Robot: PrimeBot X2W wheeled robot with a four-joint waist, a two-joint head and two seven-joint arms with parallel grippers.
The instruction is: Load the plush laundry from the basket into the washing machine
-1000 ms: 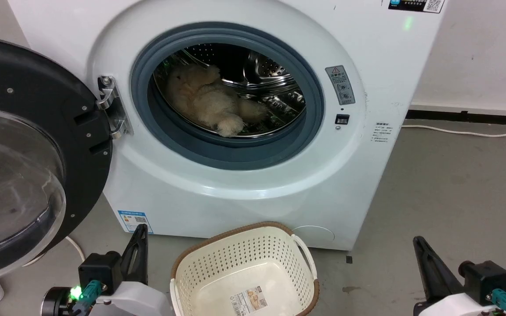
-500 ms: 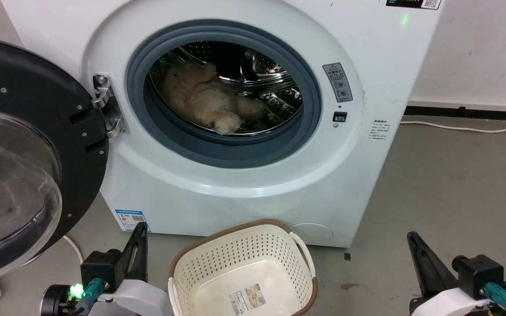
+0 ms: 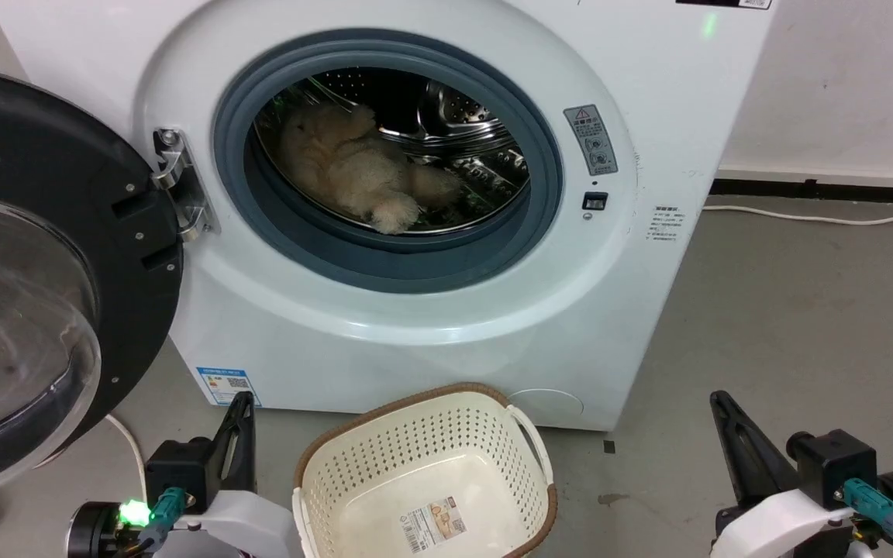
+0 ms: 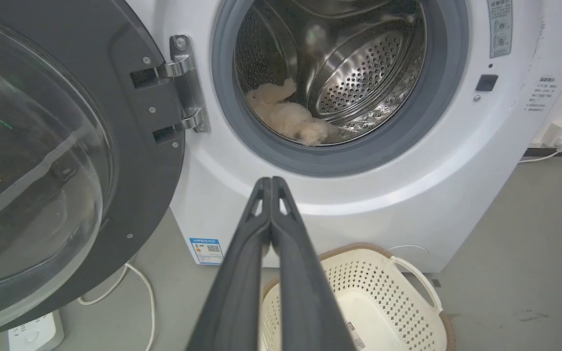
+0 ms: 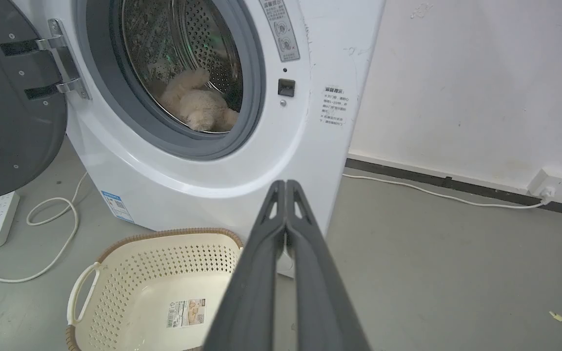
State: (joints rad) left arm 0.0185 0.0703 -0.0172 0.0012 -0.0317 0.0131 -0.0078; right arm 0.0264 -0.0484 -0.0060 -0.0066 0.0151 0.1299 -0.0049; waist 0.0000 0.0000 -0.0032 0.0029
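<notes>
Looking at a shaggy cream-beige stuffed animal (image 3: 353,174) lying inside the perforated steel drum (image 4: 359,73) of the white front-loading washing machine (image 3: 415,333). Slumped low on the drum's left side, with one fuzzy paw close to the grey rubber ring (image 3: 384,267) but not hanging over it, as far as can be told. Down on the floor just in front of the machine, got the cream perforated basket (image 3: 415,434), holding nothing but a label sticker (image 3: 435,523). Also spotting the porthole door (image 3: 36,232) swung wide open to the left. Seeing both pincers parked low near the basket, well apart from the toy: left pincer (image 4: 271,181) pressed together on nothing, right pincer (image 5: 286,184) same deal, closed up and empty. Handling-wise, guessing very light and totally floppy, so no worry about crushing or breaking it, but expect sagging and dangling limbs on any lift. Expect a bit of slip from the long fur too, so better to pinch deep into the body or a thick limb rather than a loose tuft. For a nudge deeper into the drum, would go for the torso in the middle and watch for fur snagging at the rubber ring.
</notes>
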